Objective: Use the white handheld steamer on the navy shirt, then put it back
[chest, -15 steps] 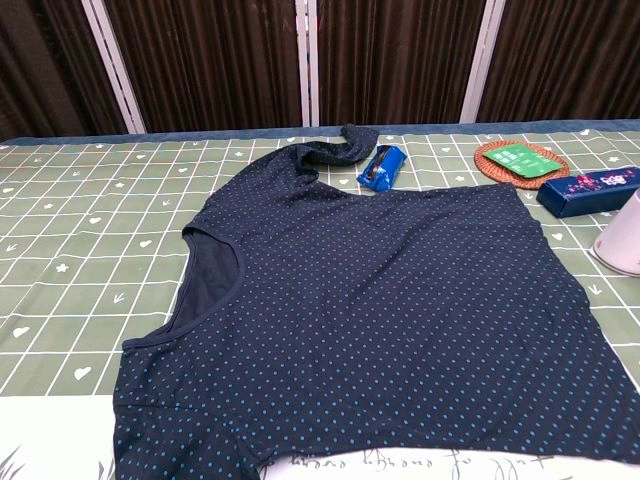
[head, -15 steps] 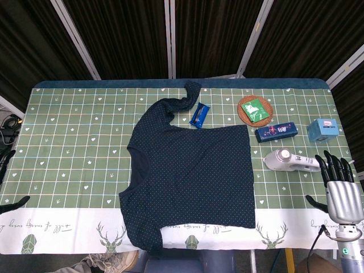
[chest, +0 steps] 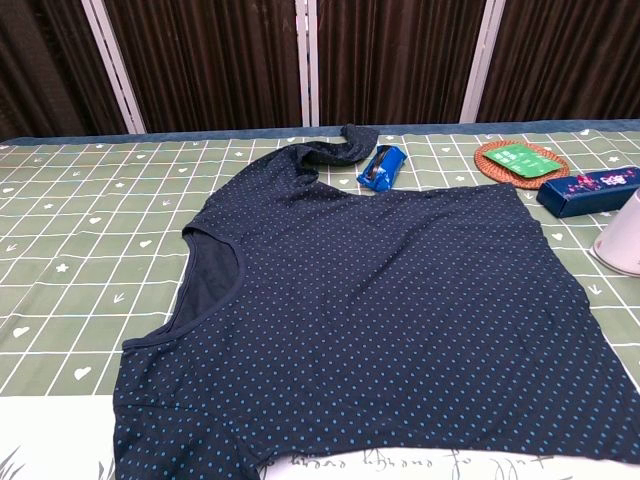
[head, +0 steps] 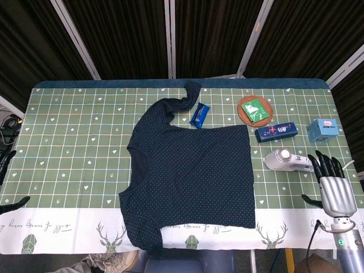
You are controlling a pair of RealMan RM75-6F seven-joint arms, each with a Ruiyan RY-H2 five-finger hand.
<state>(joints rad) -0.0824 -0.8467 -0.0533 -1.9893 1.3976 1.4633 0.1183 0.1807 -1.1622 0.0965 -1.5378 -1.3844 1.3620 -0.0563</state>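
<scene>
**Right hand above the steamer's handle, grip not yet made**

The right hand (head: 331, 183) sits at the desk's right edge, fingers spread and empty, their tips still well above the handle end of the white handheld steamer (head: 287, 160). The steamer lies on its side on the green checked desk (head: 74, 142), just right of the navy shirt (head: 193, 170), which is spread flat in the middle with one sleeve bunched up toward the far edge.

Here is where it could slip. The handle is smooth and rounded and lies low on the cloth; fingers closing from the end could push the steamer toward the shirt instead of wrapping it. From the head view it is hard to say how far above the handle the fingertips still are. A shove up the desk would send it into the dark blue box (head: 276, 132), and the small light-blue box (head: 323, 129) stands near the fingers.

Left hand (head: 7, 182): only dark fingertips show at the left edge, holding nothing; its pose cannot be told.
</scene>
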